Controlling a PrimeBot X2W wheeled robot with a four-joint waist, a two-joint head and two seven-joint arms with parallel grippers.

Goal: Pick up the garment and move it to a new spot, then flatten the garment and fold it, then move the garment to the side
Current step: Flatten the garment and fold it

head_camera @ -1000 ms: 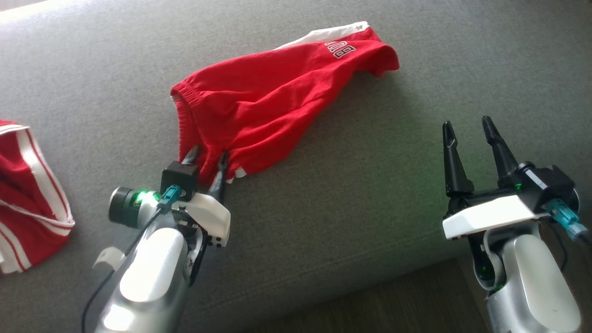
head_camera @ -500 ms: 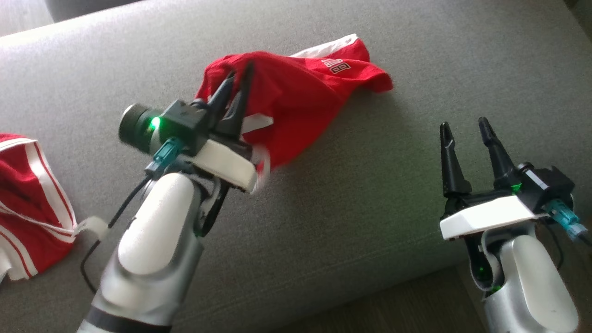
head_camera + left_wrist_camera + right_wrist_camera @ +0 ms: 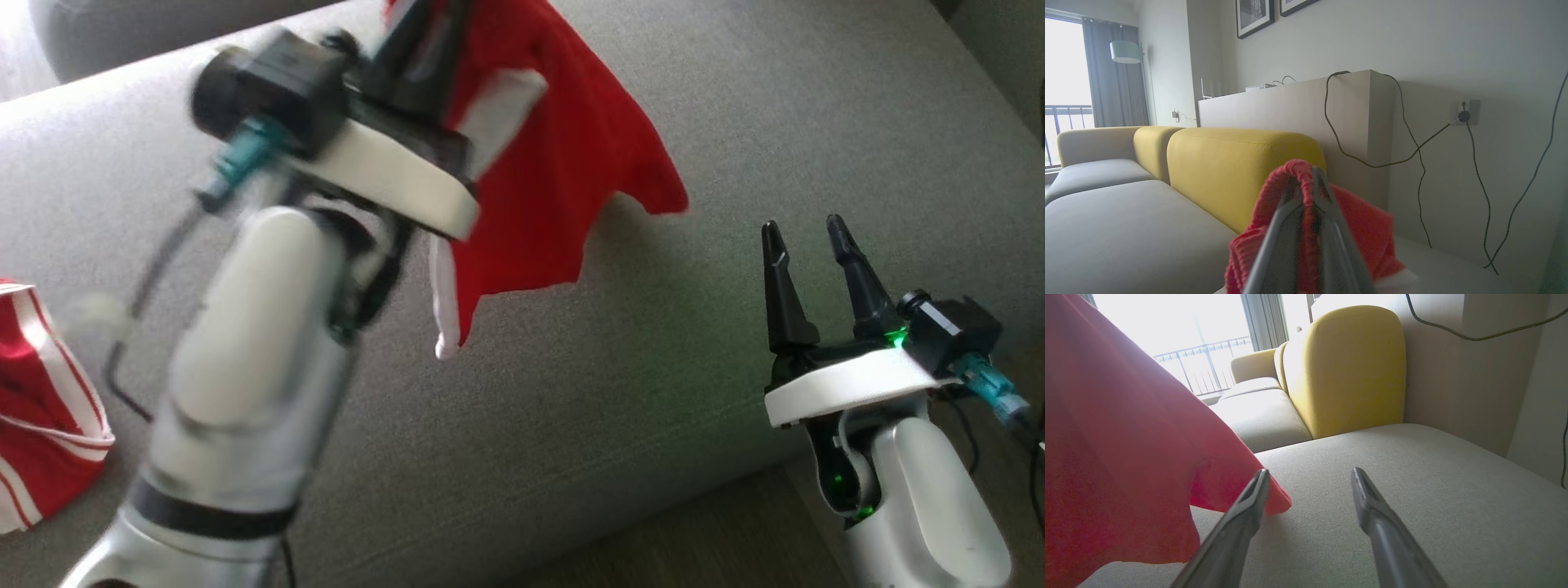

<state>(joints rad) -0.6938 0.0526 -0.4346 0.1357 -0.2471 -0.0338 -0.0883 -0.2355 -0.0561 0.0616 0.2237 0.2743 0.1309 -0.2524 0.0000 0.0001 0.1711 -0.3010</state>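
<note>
The wide grey sofa seat (image 3: 653, 392) spreads before us, and a yellow backrest (image 3: 1229, 171) rises behind it in the left wrist view. The red garment (image 3: 563, 163) hangs above the seat with white trim down one edge. It drapes from our raised left gripper (image 3: 426, 24), whose fingers are pinched tight on its ribbed band. A second garment, striped red and white (image 3: 41, 392), lies on the seat at our far left. Our right gripper (image 3: 804, 229) sits low by the seat's front edge, to the right of the hanging cloth, fingers spread wide with nothing between them.
</note>
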